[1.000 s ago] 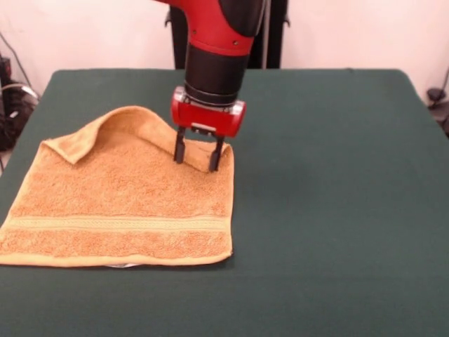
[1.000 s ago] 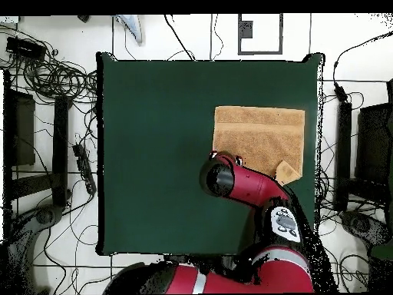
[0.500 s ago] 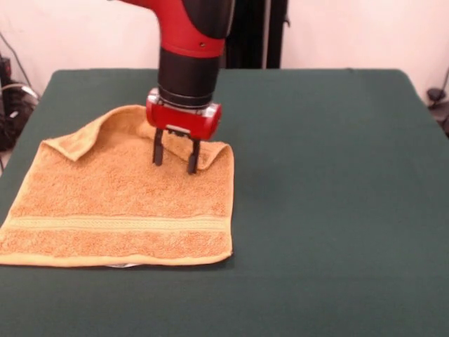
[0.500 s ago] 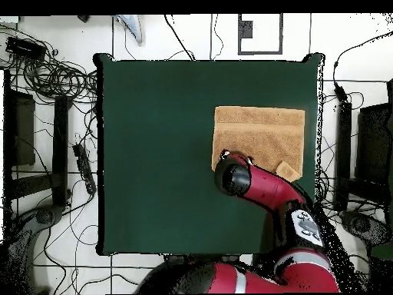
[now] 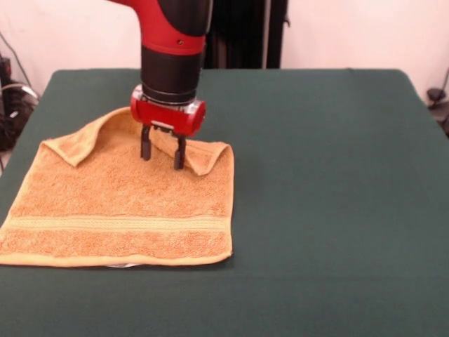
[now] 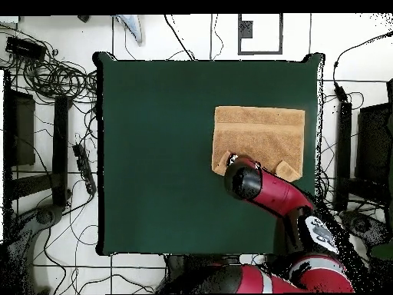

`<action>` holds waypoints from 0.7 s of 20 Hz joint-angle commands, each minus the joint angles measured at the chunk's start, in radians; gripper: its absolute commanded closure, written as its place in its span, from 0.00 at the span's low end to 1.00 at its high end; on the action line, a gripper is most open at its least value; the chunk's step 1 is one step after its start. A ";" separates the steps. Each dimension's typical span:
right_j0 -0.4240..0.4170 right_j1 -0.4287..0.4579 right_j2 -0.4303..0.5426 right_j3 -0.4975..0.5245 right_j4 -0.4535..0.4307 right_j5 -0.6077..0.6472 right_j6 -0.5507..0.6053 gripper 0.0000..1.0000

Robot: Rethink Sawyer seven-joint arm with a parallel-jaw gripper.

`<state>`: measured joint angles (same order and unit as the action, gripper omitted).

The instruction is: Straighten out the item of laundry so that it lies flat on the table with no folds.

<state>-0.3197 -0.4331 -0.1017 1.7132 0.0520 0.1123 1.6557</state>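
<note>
Towel position: the towel [image 5: 123, 203] lies on the bench [image 5: 330, 175] near one edge; in the overhead view the towel [image 6: 259, 132] sits toward the right side of the bench [image 6: 153, 154].

Towel condition: the near half is flat, with the woven band showing. Along the far edge two parts are turned over onto the cloth: a folded corner [image 5: 74, 147] on one side and a folded flap [image 5: 207, 156] at the other corner.

Pincer state: the pincer [image 5: 162, 151] has its jaws parted, with nothing between them. The tips stand low over the far edge, just at the inner side of the flap; whether they touch the cloth cannot be told.

Change noted: over the last second the arm has travelled along the far edge, from the flap's outer corner toward the towel's middle. The flap now lies uncovered and has kept its fold.

Bearing on task: judged incomplete. Both folds remain. The shift appears to be a repositioning for a grasp, not yet a straightening pull.

Risk: closing here could pinch both layers and drag the whole towel.
</note>
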 commanded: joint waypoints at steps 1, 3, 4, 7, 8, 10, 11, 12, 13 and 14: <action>0.028 0.010 0.153 0.134 0.031 0.077 0.191 0.00; 0.029 0.010 0.159 0.142 0.038 0.069 0.201 0.00; 0.033 0.009 0.158 0.145 0.042 0.066 0.206 0.00; 0.035 0.006 0.164 0.152 0.053 0.065 0.215 0.00; 0.036 0.007 0.166 0.151 0.055 0.068 0.215 0.00; 0.041 0.008 0.167 0.153 0.061 0.068 0.220 0.00; 0.044 0.009 0.166 0.156 0.065 0.065 0.226 0.00; 0.042 0.010 0.172 0.164 0.068 0.056 0.232 0.00; 0.040 0.012 0.176 0.169 0.074 0.058 0.237 0.00; 0.045 0.014 0.171 0.171 0.081 0.063 0.243 0.00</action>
<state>-0.3186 -0.4548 -0.0759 1.7883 0.0644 0.1121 1.6557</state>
